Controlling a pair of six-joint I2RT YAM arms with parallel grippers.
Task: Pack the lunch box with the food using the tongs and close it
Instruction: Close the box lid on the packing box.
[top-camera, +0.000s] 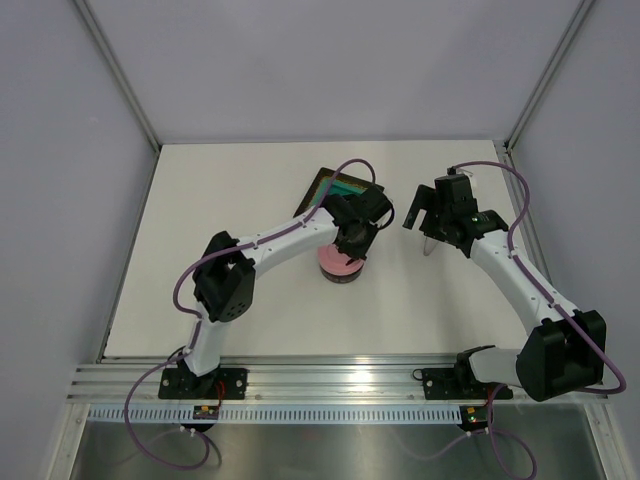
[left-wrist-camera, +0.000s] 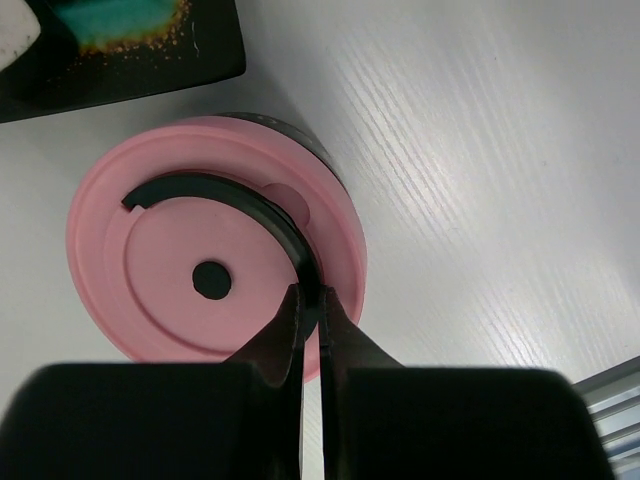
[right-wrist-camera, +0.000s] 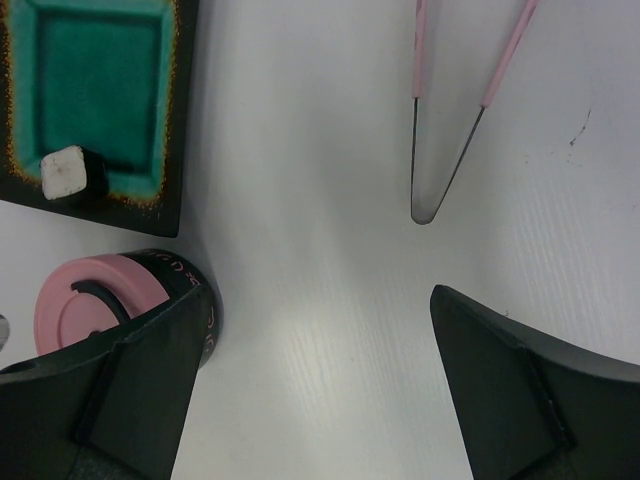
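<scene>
White table (top-camera: 250, 310). Lunch box (right-wrist-camera: 190, 290) mid-surface, just beside tray (right-wrist-camera: 185, 100) corner, pink lid (left-wrist-camera: 200, 290) on. Left gripper (left-wrist-camera: 312, 298) pinched shut on lid's dark arc. Right gripper (right-wrist-camera: 315, 335) wide open, empty, above tongs (right-wrist-camera: 420, 50) lying toward right edge.

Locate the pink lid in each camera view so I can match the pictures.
Top view: pink lid near the table's middle, just in front of the tray.
Left wrist: fills the left and centre, the left hand pinching its dark curved ridge.
Right wrist: lower left corner.
Shared landmark: the dark tray with a teal centre, right next to the lid in all three.
</scene>
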